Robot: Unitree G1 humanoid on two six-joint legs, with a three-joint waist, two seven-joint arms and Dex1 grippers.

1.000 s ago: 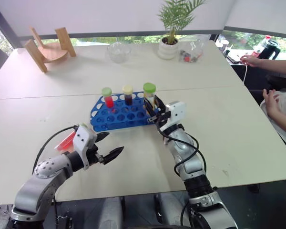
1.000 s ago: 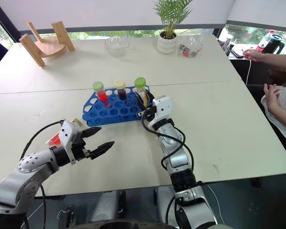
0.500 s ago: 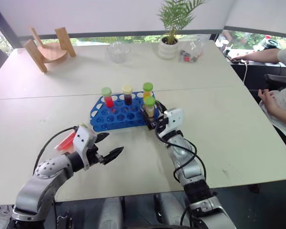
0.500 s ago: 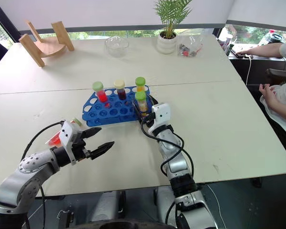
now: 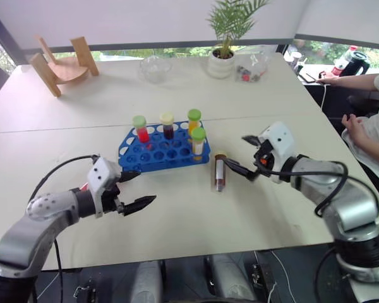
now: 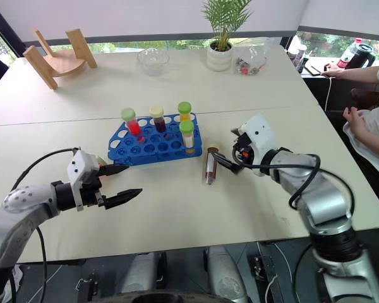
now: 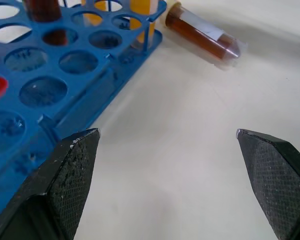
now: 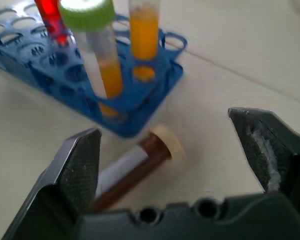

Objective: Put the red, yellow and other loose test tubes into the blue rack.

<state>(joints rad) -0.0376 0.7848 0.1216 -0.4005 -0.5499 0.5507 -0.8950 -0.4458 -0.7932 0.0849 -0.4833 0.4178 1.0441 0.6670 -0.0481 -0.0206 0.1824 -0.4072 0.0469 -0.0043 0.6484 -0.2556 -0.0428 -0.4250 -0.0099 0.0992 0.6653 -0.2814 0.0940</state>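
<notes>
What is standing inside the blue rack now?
Four capped tubes stand in the blue rack: red, dark brown and two yellow. Their lower ends are hidden inside it.

Blue rack [image 5: 156,158]; brown loose tube [image 5: 219,173], cream-capped.

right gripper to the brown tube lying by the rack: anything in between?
Nothing visible. The right gripper is open, just beside the brown tube, which lies flat on the table next to the blue rack.
</notes>
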